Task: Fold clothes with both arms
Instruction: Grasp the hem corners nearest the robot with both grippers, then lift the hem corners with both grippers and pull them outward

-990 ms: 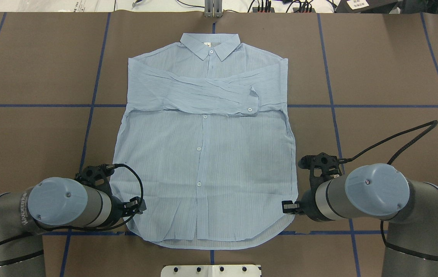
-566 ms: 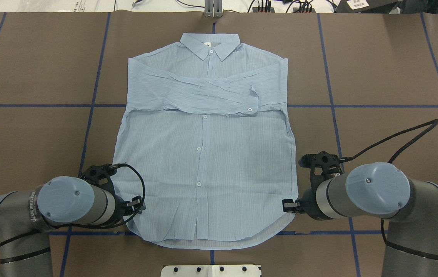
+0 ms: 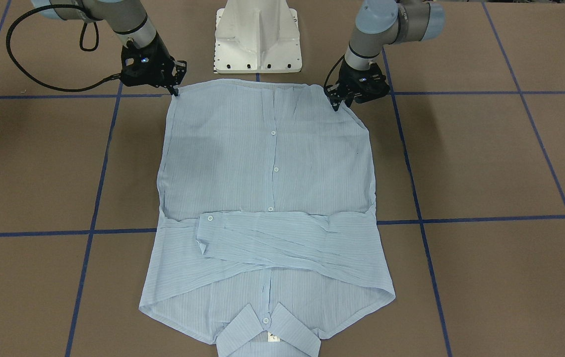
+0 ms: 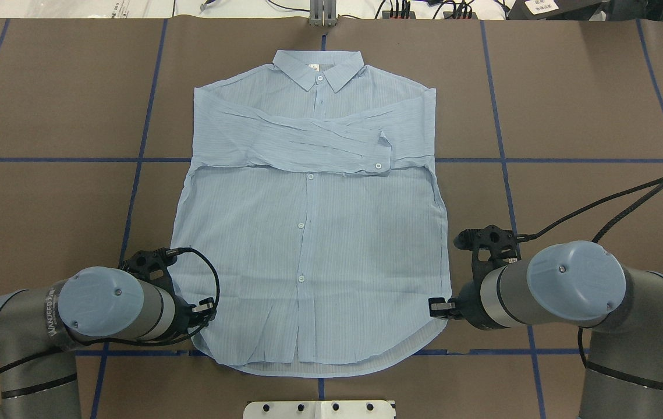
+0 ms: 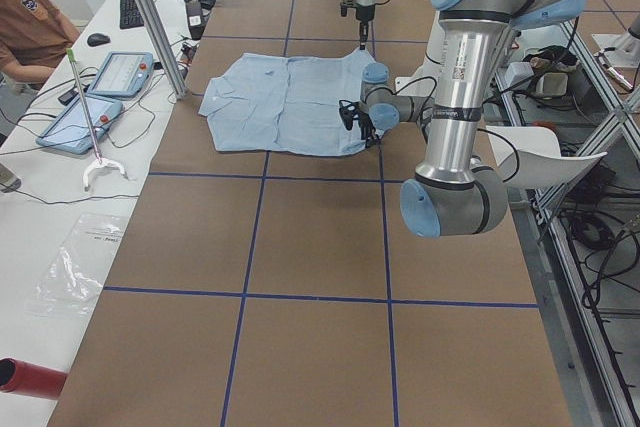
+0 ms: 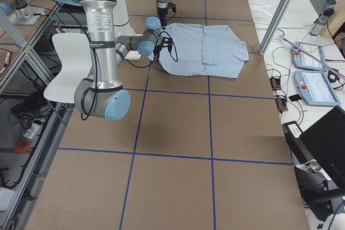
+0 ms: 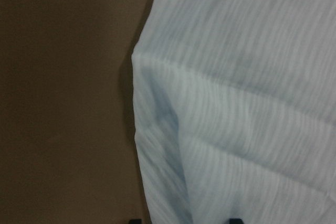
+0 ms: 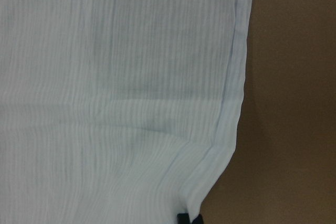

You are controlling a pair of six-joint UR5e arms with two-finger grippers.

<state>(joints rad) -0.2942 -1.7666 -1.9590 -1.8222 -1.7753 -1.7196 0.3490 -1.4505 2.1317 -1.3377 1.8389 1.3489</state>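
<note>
Thin, finely striped light-blue shirt (image 4: pixel 308 244) lies flat on a brown table (image 4: pixel 570 87), sleeves (image 4: pixel 308 142) crossed; left gripper (image 3: pixel 337 101) slightly parted astride puckered hem, right gripper (image 3: pixel 177 90) pinching the opposite corner.

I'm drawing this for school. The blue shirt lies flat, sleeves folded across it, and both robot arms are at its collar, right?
Not the collar. The shirt lies flat, sleeves folded across it, but the left end effector and right end effector are at its bottom hem corners, opposite the collar. The overhead exterior view shows it.
</note>
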